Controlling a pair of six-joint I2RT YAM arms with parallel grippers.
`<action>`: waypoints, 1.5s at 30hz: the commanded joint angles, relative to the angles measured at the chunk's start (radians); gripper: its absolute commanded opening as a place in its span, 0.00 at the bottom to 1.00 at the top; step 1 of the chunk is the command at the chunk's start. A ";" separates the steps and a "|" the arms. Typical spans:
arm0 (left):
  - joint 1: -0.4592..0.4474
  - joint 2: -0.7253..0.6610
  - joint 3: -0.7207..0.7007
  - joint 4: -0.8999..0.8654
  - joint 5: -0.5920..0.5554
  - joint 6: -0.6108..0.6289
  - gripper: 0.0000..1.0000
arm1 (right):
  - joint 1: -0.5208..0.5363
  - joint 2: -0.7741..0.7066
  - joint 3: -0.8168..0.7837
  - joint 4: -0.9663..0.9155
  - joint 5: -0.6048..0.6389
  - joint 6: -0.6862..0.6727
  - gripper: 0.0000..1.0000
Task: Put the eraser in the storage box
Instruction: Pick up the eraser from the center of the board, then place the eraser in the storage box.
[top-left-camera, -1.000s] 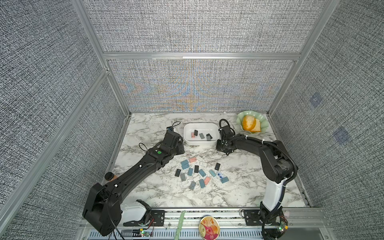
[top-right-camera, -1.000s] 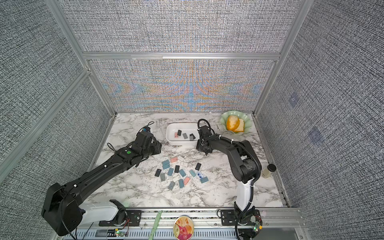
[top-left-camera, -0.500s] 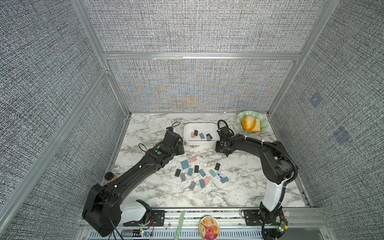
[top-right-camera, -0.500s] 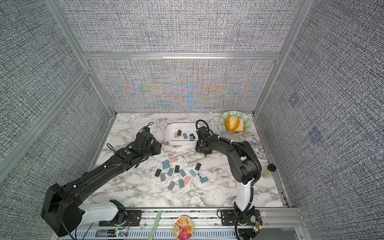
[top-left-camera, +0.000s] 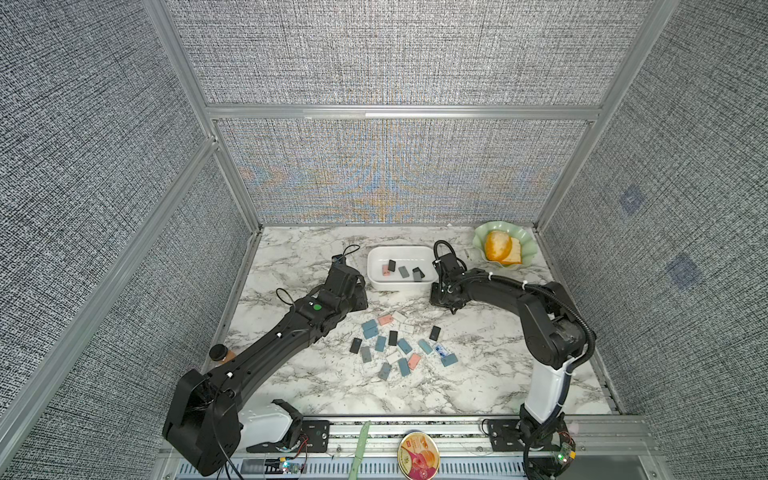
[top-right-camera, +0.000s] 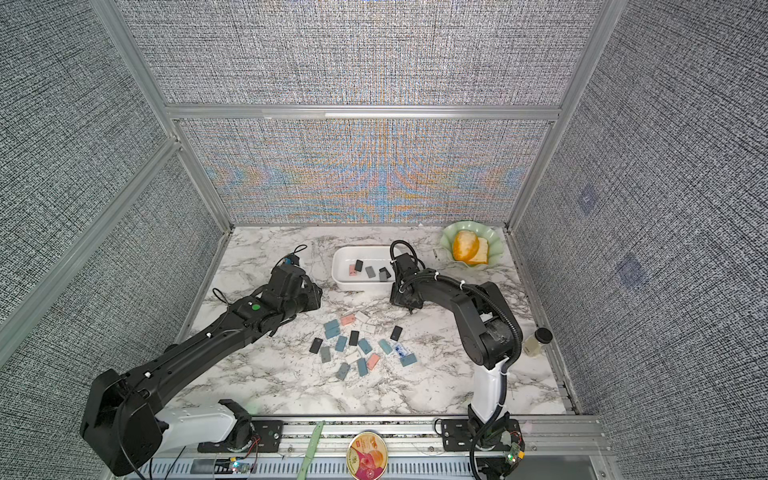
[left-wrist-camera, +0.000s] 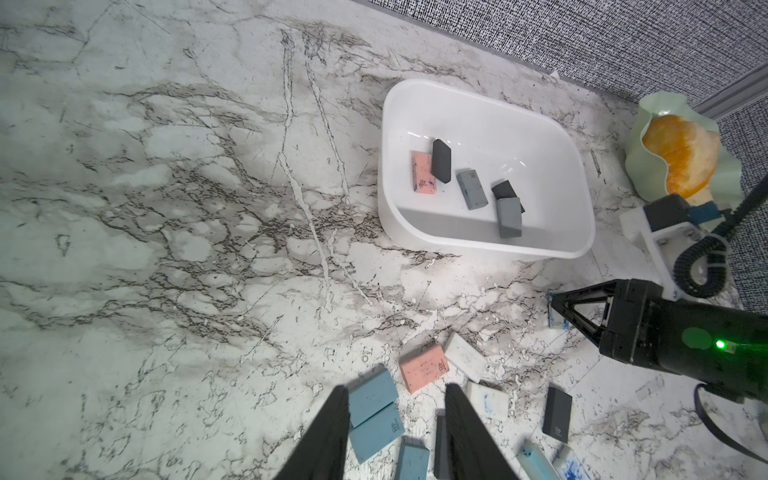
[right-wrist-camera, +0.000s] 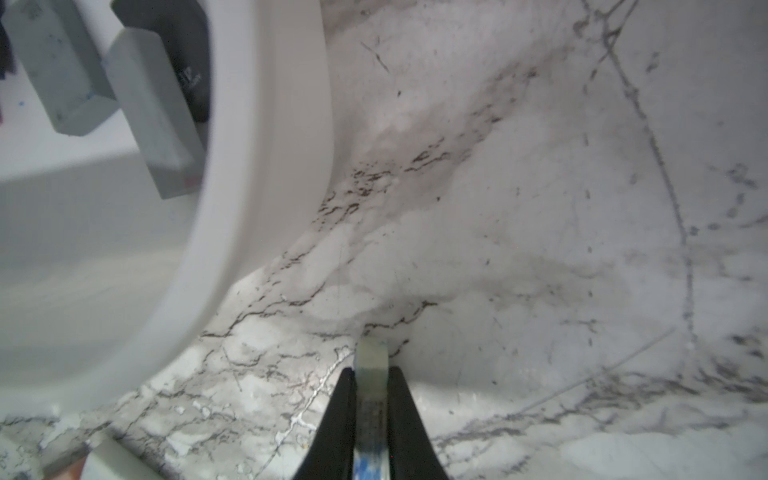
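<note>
My right gripper (right-wrist-camera: 372, 376) is shut on a thin white eraser (right-wrist-camera: 372, 357) with blue marks, held on edge low over the marble beside the storage box (right-wrist-camera: 266, 124). In both top views this gripper (top-left-camera: 442, 297) (top-right-camera: 404, 300) sits just off the box's front right corner. The storage box (top-left-camera: 401, 286) (top-right-camera: 365, 286) is a white tub and holds several erasers (left-wrist-camera: 469, 189). My left gripper (left-wrist-camera: 397, 395) hangs open above the loose erasers (top-left-camera: 399, 345), with nothing between its fingers. In a top view the left gripper (top-left-camera: 358, 296) lies to the left of the box.
A pale green scalloped dish (top-left-camera: 524, 245) with an orange piece stands at the back right corner. Small bottles stand at the left edge (top-left-camera: 218, 353) and the right edge (top-right-camera: 537, 341). A round tin (top-left-camera: 418, 455) lies on the front rail.
The right gripper's jaws have closed further on the white eraser beside the box. The left arm has not moved.
</note>
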 joint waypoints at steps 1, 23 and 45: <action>0.000 -0.007 -0.004 0.004 -0.011 -0.004 0.41 | 0.002 -0.015 0.000 -0.026 0.022 0.001 0.14; 0.000 -0.002 -0.008 0.019 -0.010 -0.009 0.41 | 0.002 -0.177 0.113 -0.148 0.072 -0.071 0.15; 0.000 -0.082 -0.060 -0.036 -0.065 -0.053 0.41 | -0.024 0.337 0.687 -0.198 -0.089 -0.163 0.19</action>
